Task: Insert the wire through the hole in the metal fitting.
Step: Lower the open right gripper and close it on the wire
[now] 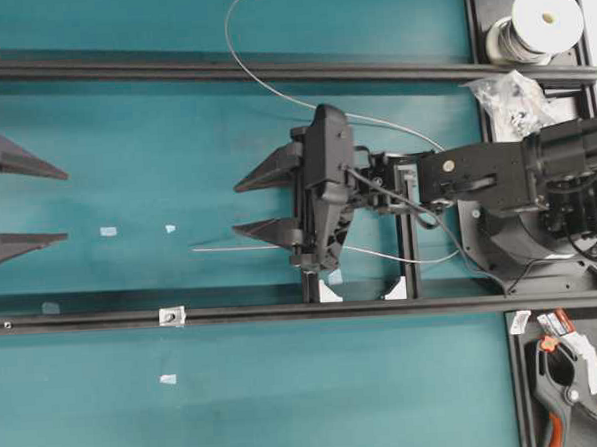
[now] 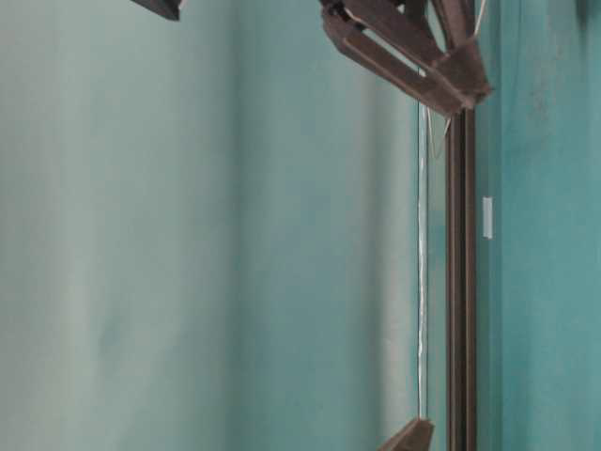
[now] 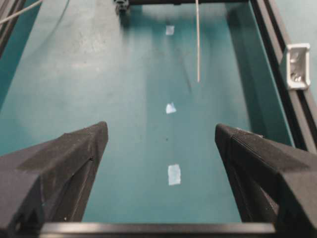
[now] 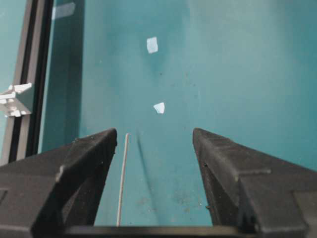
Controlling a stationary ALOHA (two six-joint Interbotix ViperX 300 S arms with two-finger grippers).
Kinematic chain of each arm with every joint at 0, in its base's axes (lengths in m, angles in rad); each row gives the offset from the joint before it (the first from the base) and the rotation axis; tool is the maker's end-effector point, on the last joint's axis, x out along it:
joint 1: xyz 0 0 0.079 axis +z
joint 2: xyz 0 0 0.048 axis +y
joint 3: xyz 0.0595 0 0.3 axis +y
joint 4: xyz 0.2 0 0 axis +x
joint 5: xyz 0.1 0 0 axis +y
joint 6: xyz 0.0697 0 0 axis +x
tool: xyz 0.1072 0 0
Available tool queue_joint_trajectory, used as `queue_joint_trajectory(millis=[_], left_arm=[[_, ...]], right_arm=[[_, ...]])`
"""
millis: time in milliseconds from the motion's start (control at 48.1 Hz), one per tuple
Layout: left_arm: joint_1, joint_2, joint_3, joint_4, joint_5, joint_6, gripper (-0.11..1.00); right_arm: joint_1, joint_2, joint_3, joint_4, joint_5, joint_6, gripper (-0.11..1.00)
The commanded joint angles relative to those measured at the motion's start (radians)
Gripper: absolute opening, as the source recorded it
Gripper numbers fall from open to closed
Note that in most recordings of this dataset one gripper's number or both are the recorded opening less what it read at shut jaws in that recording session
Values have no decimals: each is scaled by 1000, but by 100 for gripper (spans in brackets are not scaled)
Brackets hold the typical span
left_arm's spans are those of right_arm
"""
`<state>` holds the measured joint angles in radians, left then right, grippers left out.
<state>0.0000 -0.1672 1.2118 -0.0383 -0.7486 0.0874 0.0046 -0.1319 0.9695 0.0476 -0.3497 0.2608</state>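
Overhead exterior view, from left to right: the left gripper hangs spread and empty at the table's left edge, and the metal fitting sits on the front rail, nothing threaded through it. The wire lies free on the teal table, its straight end beside the right gripper, whose jaws stand spread, pinching nothing. By my reading, grasping and threading both remain.
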Motion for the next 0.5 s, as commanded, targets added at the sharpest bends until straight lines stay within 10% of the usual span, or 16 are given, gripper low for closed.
queue_joint_trajectory(millis=[0, 478], left_arm=[[-3, 9, -11, 0, -18, -3, 78], [-3, 28, -15, 0, -23, -6, 78]], right_arm=[[9, 6, -18, 0, -25, 5, 73], [20, 97, -21, 3, -51, 49, 73]])
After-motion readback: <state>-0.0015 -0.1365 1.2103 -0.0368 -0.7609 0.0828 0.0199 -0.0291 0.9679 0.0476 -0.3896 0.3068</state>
